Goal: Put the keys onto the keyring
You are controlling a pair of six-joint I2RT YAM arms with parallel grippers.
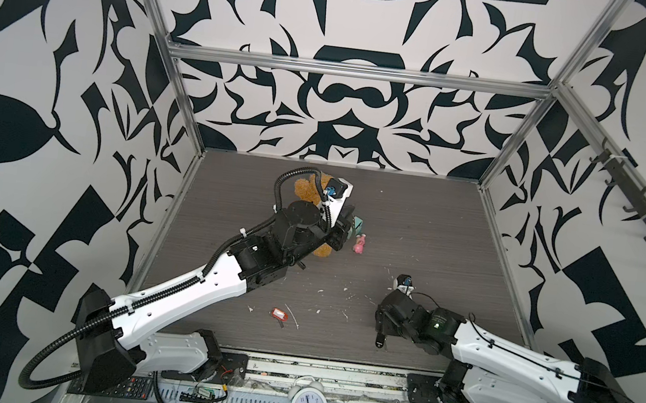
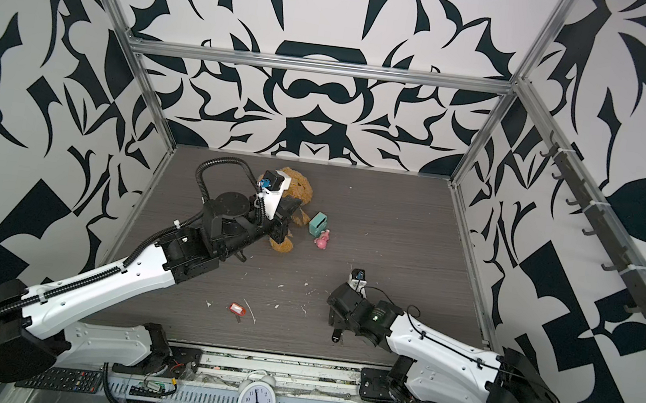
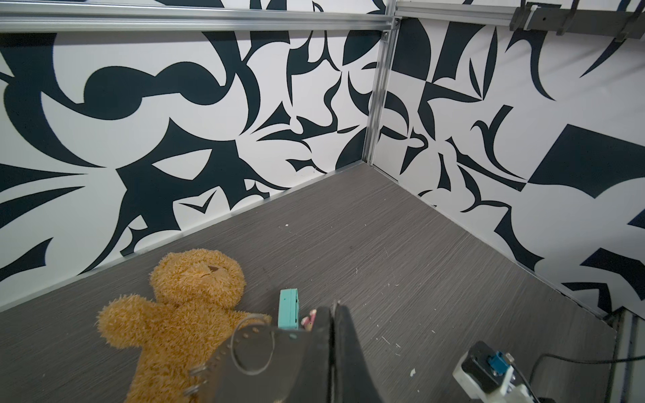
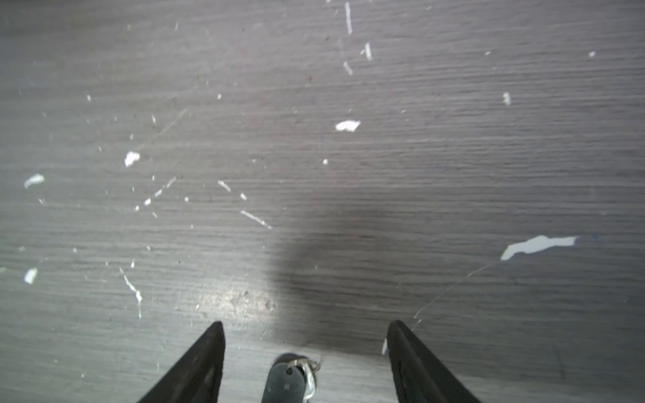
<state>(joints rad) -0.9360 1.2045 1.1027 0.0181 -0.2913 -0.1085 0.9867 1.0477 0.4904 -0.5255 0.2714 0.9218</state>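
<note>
Left arm is stretched out from the front-left corner to the back middle of the desk (image 1: 434, 233), elbow up, wrist hanging over the teddy (image 3: 195, 296). The left claw (image 3: 333, 310) is raised and pointing roughly level toward the far right corner. Its jaws are squeezed fully together, and it looks like they're pinching the strap (image 3: 279, 370), though the actual contact sits at the frame edge so I'm not 100% on that. The keyring (image 3: 233, 343) hangs off the strap's end, up in the air just above the teddy.

The red tag (image 1: 278, 313) is lying flat on the desk near the front, between the two arms, with nothing touching it.

Right arm comes in low from the front-right, with the wrist bent so the right claw (image 4: 305, 323) points straight down at the desk. Jaws are spread wide with nothing gripped. The fob (image 4: 284, 382) lies on the desk in the gap between them, clear of both fingers, with a little metal loop on its end.
</note>
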